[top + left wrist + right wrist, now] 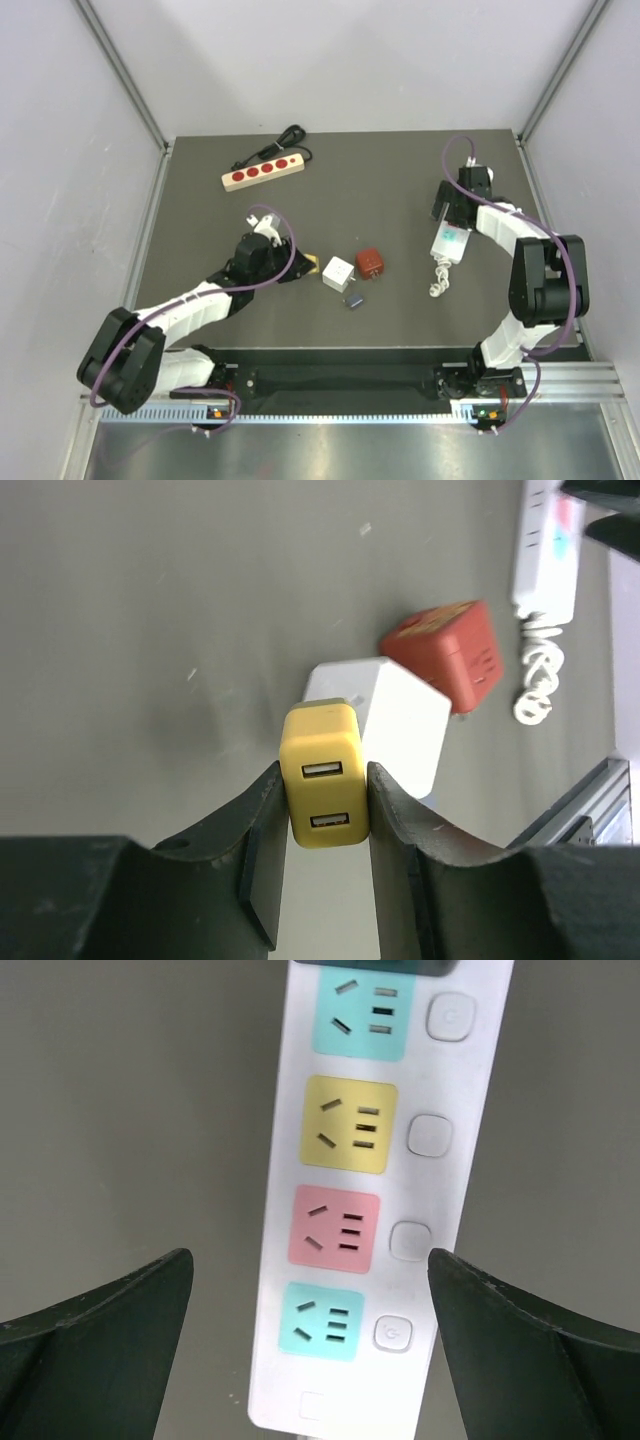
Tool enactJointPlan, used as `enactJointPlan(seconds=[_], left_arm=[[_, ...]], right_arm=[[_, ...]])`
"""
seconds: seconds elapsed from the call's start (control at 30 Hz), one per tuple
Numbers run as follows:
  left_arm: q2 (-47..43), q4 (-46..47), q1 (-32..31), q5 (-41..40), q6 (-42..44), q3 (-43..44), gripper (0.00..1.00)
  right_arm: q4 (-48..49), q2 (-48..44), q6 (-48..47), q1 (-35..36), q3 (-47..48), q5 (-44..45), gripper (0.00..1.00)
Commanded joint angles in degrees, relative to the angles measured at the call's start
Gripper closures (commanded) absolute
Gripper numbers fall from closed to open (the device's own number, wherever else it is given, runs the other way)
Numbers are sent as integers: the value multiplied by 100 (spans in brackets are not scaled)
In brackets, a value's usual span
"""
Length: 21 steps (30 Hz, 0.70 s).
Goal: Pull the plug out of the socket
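Left gripper clamped on the yellow plug, low in the wrist frame.

Both fingers press the plug's long sides, so it sits squarely between them at the bottom centre of the left wrist view. Its two USB ports face the camera, one above the other, and its long axis runs up and down the frame, in line with the fingers. Just behind it, toward the upper right, lies the white cube adapter (whether the two touch cannot be told), and beyond that a tilted red cube. A white power strip lies at the far right of the dark table. The right gripper hovers over that strip with its fingers wide apart, and the coloured sockets run lengthwise between them.
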Motion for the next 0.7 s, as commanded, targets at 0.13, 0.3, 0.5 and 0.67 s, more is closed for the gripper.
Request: enactJointPlan(seconds=[0.13,0.3,0.5,0.67], left_arm=[[-114,1009,33,-220,-530,-656,100],[282,1362,148,211,-514,-744,100],[598,1616,218,501,-513,-806,95],[730,1643,227,545,-531,-771,88]], right_arm=[[179,-508,9,-14,79,-300,0],[206,-508,18,-14,79,-405,0],[197,-473,44,3,88,-431,0],[206,-509,44,12,97,-370,0]])
